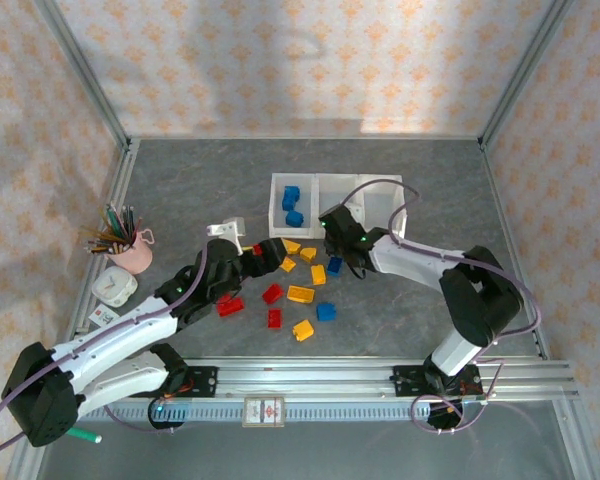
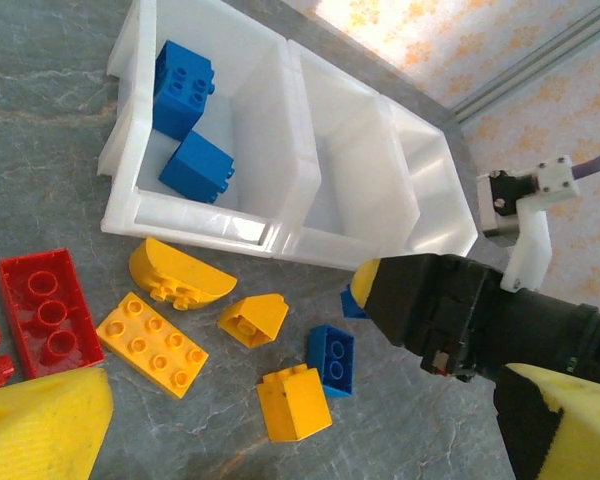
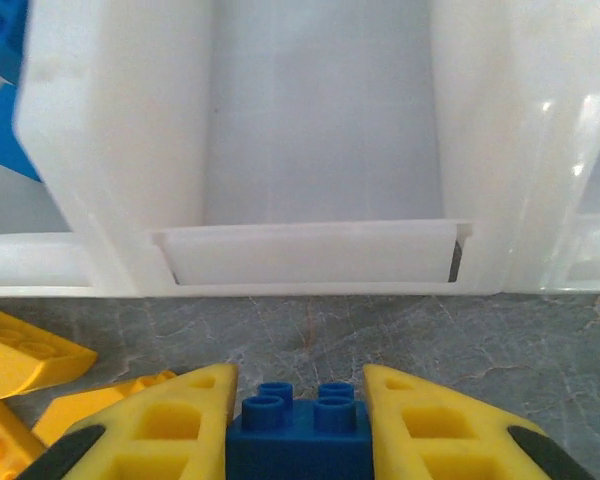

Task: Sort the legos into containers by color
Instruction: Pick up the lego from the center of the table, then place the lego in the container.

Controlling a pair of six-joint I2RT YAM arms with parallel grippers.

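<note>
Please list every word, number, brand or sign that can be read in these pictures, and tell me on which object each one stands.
No text can be read in any picture.
White label on the front rail: red and dark marks, too small to read.
Small card near the pink cup: printing too small to read.
Blue brick: no lettering can be made out on its studs.

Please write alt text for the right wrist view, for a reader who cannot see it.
The right gripper, its yellow fingers shut on a blue lego, faces the white containers; the bin straight ahead looks empty. Yellow legos lie on the table at left, and blue pieces show in the leftmost bin.
</note>
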